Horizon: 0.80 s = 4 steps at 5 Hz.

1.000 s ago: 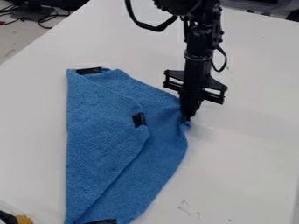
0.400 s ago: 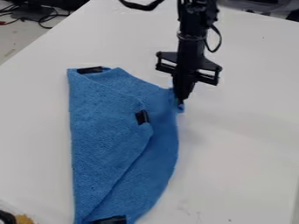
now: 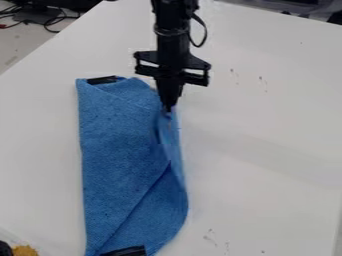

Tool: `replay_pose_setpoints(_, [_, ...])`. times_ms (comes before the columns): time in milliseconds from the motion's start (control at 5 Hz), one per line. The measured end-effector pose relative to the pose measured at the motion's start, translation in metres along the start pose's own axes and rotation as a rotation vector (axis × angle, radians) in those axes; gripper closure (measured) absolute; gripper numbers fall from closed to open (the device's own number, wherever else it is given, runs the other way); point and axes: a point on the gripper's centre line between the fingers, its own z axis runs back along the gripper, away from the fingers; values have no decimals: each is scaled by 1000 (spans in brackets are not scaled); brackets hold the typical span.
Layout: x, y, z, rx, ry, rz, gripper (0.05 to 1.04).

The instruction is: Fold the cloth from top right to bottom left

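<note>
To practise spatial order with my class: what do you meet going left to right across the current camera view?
Yellow item at the near corner → black patch at the blue cloth's far end → gripper → dark specks on the table.

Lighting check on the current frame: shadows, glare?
Camera view: light soft and even, faint broad shadow on the white table right of the cloth; no harsh glare on either; black gripper reads very dark, little detail.
</note>
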Motion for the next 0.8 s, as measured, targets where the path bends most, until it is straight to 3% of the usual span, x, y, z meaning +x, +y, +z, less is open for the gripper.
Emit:
replay_pose_setpoints(200, [-22,29,0,-11,-12,97,1029])
replay_pose_setpoints(800, [-47,42,-49,-179,-16,176,1029])
